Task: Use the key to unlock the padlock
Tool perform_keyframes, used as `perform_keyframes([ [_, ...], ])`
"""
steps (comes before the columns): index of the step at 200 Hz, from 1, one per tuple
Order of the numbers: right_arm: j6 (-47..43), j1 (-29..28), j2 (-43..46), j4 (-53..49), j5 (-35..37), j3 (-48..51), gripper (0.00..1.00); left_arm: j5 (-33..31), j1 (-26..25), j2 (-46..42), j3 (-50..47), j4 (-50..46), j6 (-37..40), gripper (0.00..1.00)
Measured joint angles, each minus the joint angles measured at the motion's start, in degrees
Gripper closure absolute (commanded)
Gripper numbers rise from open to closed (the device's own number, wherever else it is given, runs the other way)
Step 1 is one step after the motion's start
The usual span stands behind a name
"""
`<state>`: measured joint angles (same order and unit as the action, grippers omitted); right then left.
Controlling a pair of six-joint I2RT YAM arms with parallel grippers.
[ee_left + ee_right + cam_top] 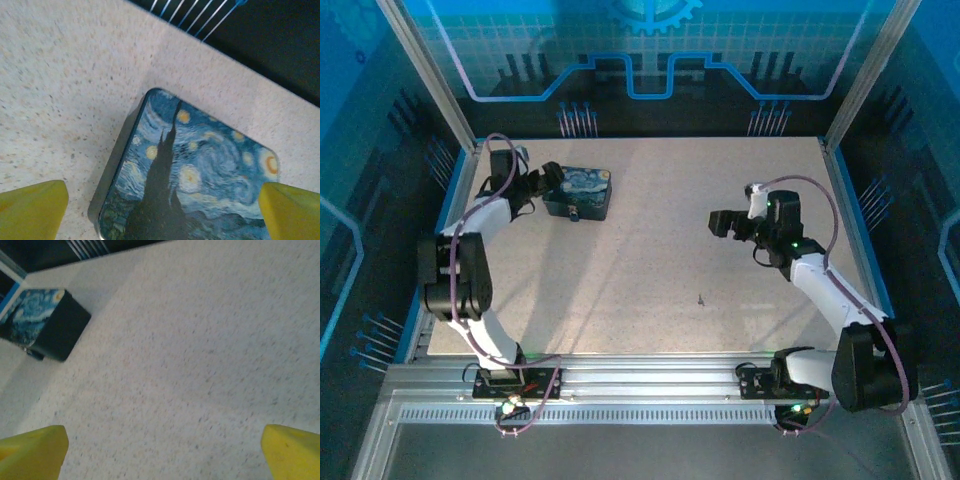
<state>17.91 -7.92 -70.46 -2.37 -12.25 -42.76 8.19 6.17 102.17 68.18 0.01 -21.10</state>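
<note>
Surface point(650, 250): pale and speckled, with an arm on each side.
Box point(582, 190): dark blue with a swirly starry print on the lid; lies flat at the far left of the surface.
Padlock point(574, 213): small item against the near wall of the box; details are too small to tell.
Key point(700, 298): tiny dark sliver lying on bare surface, near of centre, well apart from the box.
Left gripper point(548, 178): at the left end of the box; contact cannot be told.
Right gripper point(720, 222): right of centre over bare surface, fingers pointing left, well apart from box and key.
</note>
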Motion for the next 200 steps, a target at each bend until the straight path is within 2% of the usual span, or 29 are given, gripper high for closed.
perform_keyframes([
  [46,0.11,-0.66,-0.83,-2.89,-1.09,0.0,0.0,3.5,0.04,9.16,7.43,-2.51,0.04,0.1],
  [144,0.07,-0.96,-0.83,-8.02,-1.92,-0.22,0.0,5.79,-0.35,14.49,12.72,-7.56,2.86,0.34],
  [172,0.11,-1.75,-0.79,-11.1,-1.92,-0.55,0.0,5.18,-2.27,14.69,15.28,-10.84,6.1,0.4],
  [200,0.39,-2.69,-0.33,-14.34,-1.92,-0.55,0.0,5.16,-5.35,15.1,16.68,-12.79,8.2,0.4],
])
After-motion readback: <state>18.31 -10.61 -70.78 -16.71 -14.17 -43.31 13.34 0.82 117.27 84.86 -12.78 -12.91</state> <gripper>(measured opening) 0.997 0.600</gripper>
